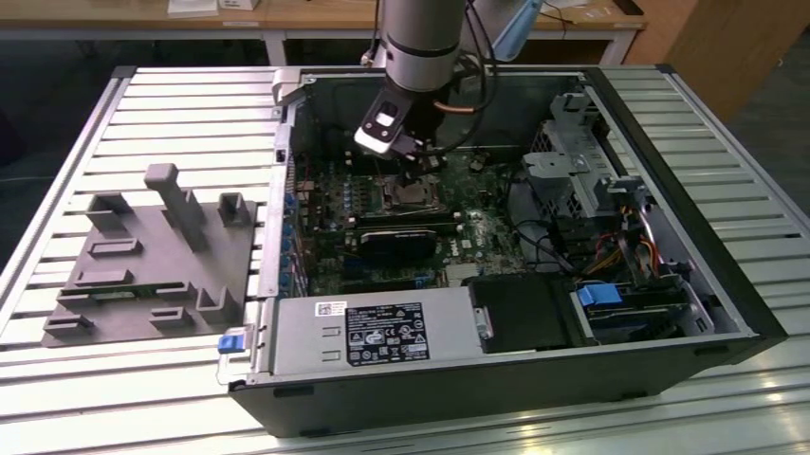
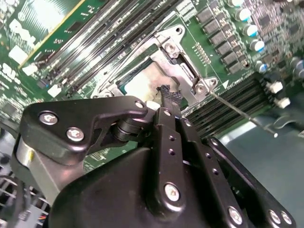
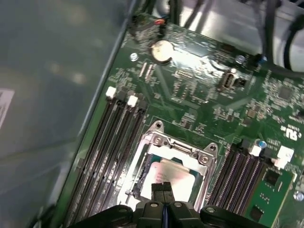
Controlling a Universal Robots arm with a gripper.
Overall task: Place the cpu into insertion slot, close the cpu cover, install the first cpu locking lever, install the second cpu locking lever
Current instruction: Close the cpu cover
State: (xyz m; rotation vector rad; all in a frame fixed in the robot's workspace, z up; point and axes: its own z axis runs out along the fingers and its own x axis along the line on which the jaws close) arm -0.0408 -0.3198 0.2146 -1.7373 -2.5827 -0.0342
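The small, flat, silver-grey cpu (image 3: 173,176) was seen lying in the dark-rimmed square insertion slot (image 3: 145,176), inside the window of the thin metal cpu cover (image 3: 183,146). The black fingers (image 3: 159,190) were closed on each other with nothing held between them, and their tips were at the chip's top. Whether the chip was touched could not be told.

Two risks were judged. If the tips were pressed down off-centre, the chip could be tilted in the slot and its contacts bent. A thin metal lever rod (image 2: 237,113), jutting free just beside the slot, could also be snagged by the fingers.

Well to the exterior view's left of the slot, a grey moulded fixture (image 1: 152,256) was set on the slatted metal bench (image 1: 190,104). Long black memory slots (image 3: 111,142) were ranged just beside the slot on two sides, and a black rectangular card (image 1: 398,245) was mounted near it. To the exterior view's right of the slot, the arm's room was narrowed by a grey drive cage with cables (image 1: 576,175).
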